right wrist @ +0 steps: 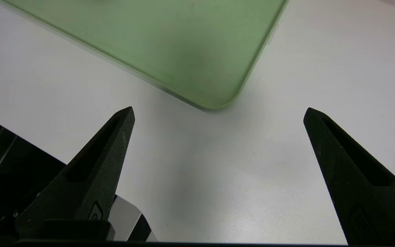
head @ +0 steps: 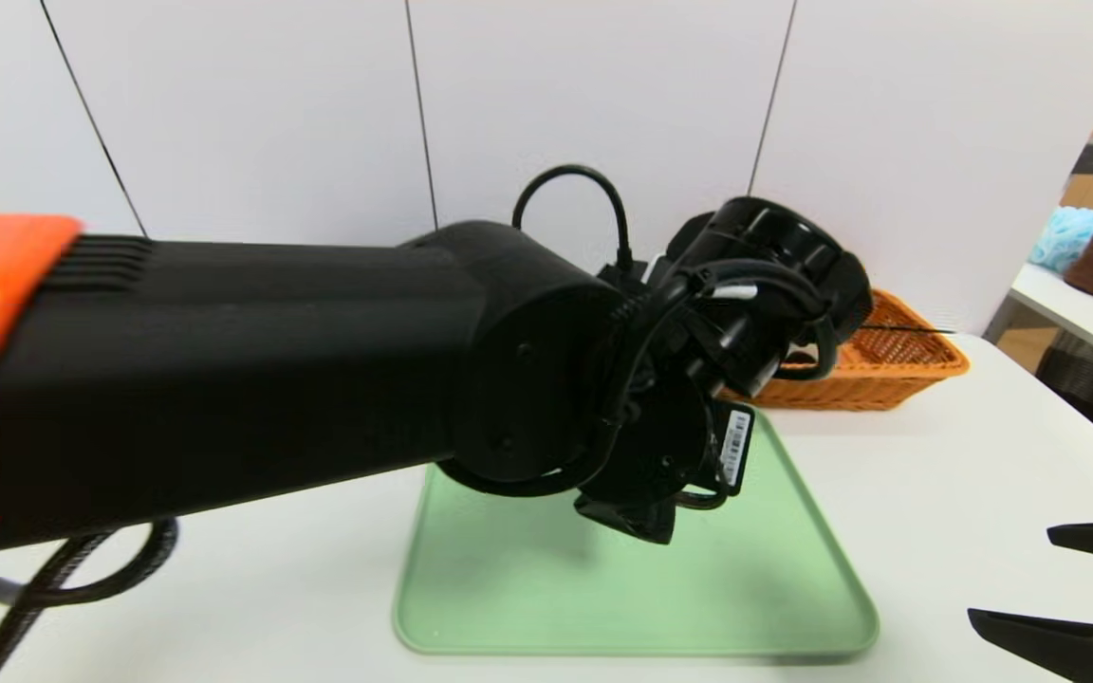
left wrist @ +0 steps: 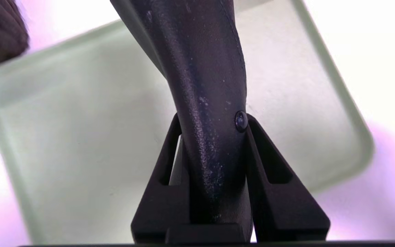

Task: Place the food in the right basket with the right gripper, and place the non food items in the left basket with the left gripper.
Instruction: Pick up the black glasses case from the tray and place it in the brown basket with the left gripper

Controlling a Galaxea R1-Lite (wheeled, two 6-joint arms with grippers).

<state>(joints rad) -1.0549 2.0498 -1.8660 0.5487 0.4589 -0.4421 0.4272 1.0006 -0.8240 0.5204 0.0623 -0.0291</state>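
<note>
- The left arm (head: 252, 370) reaches across the head view from the left, wrist bent, above the green tray (head: 641, 598).
- The left gripper (left wrist: 211, 120) is clamped on a dark object (left wrist: 204, 68): in the left wrist view its two fingers (left wrist: 165, 192) press against either side of a dark, speckled, tapering stem that rises between them and widens past their tips. What the object is cannot be told.
- The object hangs clear above the tray, not touching it.
- The right gripper (right wrist: 218, 113) is parked at the lower right of the head view, just off the tray's near right corner, over the white table (right wrist: 218, 171), fingers spread wide with nothing between them.
- An orange wicker basket (head: 888, 365) sits on the table behind the tray to the right, partly hidden by the left wrist.
</note>
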